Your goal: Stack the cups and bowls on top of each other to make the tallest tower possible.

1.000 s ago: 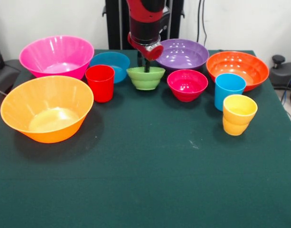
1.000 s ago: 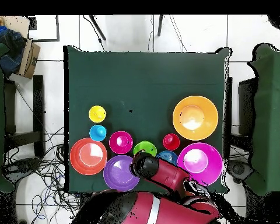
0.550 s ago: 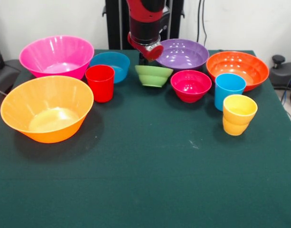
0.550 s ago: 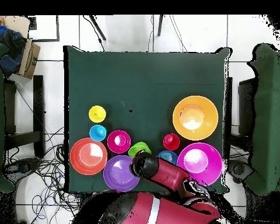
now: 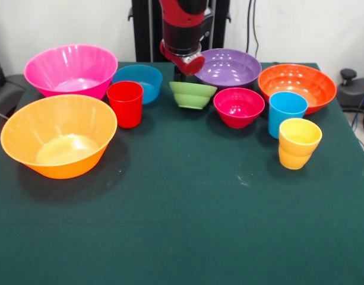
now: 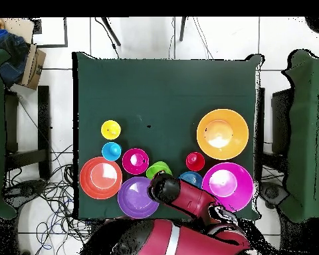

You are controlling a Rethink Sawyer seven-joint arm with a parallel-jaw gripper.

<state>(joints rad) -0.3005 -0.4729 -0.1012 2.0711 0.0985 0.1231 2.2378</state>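
Green: the small green bowl (image 5: 192, 94) sits tilted and looks lifted a little off the cloth, right under the red arm's wrist, between the red cup (image 5: 125, 103) and the crimson-pink bowl (image 5: 239, 106).
Claw: the gripper (image 5: 180, 76) comes down at the green bowl's far rim; I'd judge it is pinching that rim, but the wrist hides the tips, so I cannot tell how wide it stands.
Other bowls: pink bowl (image 5: 70, 70) and yellow-orange bowl (image 5: 58, 135) at one side, blue bowl (image 5: 138, 82) behind the red cup, purple bowl (image 5: 228, 67) and orange bowl (image 5: 297, 85) toward the other.
Other cups: sky-blue cup (image 5: 287, 112) just behind the yellow cup (image 5: 299, 142), both upright.
Tower: nothing stacked yet, as far as I can see.
Table: dark green cloth (image 5: 187, 208), bare across the near half.
Feel of the bowl: glossy thin plastic, so likely light, stiff and slippery; it could swing or slip in a rim pinch.
Where to hold: the rim wall, one tip inside and one outside, seems the only narrow enough place.
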